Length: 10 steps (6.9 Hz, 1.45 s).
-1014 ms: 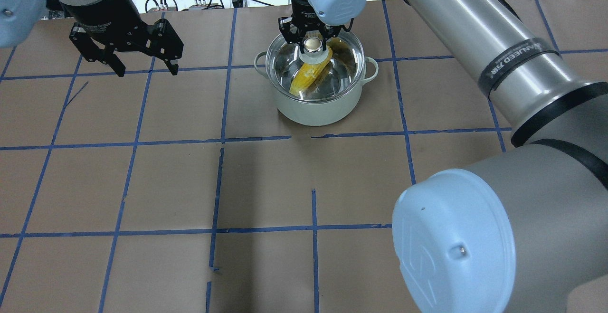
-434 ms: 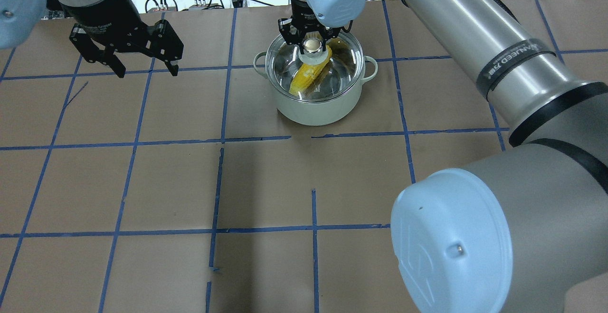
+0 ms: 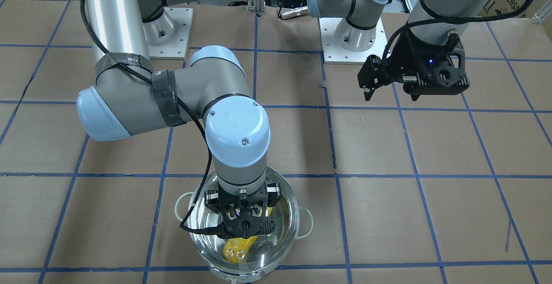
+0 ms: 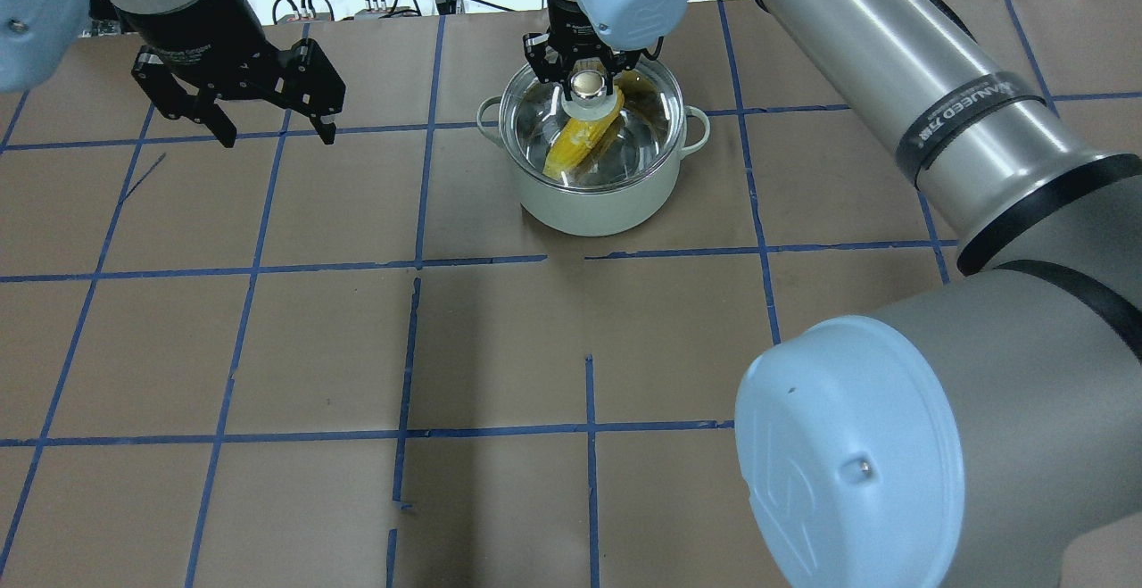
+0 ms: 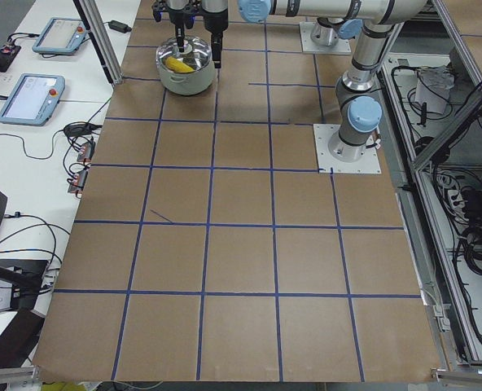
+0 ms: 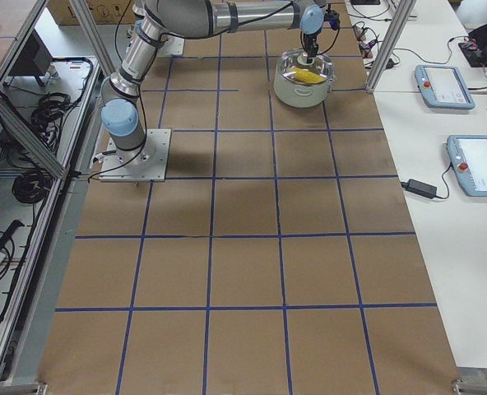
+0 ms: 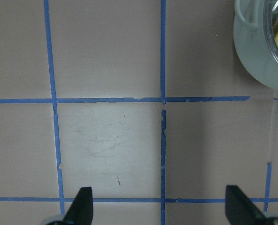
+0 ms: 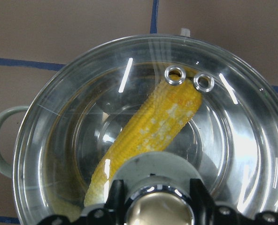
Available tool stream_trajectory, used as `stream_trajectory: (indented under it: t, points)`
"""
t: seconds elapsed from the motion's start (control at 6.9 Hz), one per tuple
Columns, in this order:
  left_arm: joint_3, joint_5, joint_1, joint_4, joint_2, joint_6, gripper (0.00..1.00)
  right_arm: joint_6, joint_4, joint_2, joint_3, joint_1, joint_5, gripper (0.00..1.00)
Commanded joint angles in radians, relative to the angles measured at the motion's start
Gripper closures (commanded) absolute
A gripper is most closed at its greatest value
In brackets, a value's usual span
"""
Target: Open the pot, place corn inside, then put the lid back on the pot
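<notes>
The corn [image 4: 580,137] lies inside the pot [image 4: 598,209] under the lid [image 4: 647,124], its long side running from 7 to 1 o'clock seen from overhead, just below the right gripper [image 4: 586,86] pinching the lid's knob [image 8: 160,213], while the left gripper [image 4: 277,135], far off at 9 o'clock, hangs wide open and empty.

My right camera crops the lid's [image 8: 129,89] knob [image 8: 160,213], so whether my right gripper [image 8: 155,197] squeezes it is unclear; from the front my wrist [image 3: 237,146] hides most of the corn [image 3: 246,245]; my left camera cuts off the pot [image 7: 254,56]
</notes>
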Motion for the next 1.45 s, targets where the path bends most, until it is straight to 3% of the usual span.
stream_trajectory:
  t: [0.0,0.29,0.72,1.01,1.3]
  points:
    - [0.001,0.0,0.0,0.001,0.0,0.0,0.0,0.004,0.001,-0.005,0.0,-0.003,0.015,0.0]
    - [-0.001,0.0,0.0,0.0,0.0,0.0,0.0,-0.004,0.025,-0.026,-0.002,-0.041,0.016,0.0]
    - [-0.001,0.0,0.0,-0.001,0.003,0.0,0.0,-0.287,0.111,-0.214,0.071,-0.235,0.022,0.01]
    - [-0.001,0.0,-0.001,-0.003,0.004,0.0,0.0,-0.41,0.111,-0.415,0.288,-0.329,0.103,0.02]
    - [-0.016,0.0,-0.003,-0.001,0.007,0.0,0.0,-0.406,0.198,-0.654,0.491,-0.319,0.053,0.02]
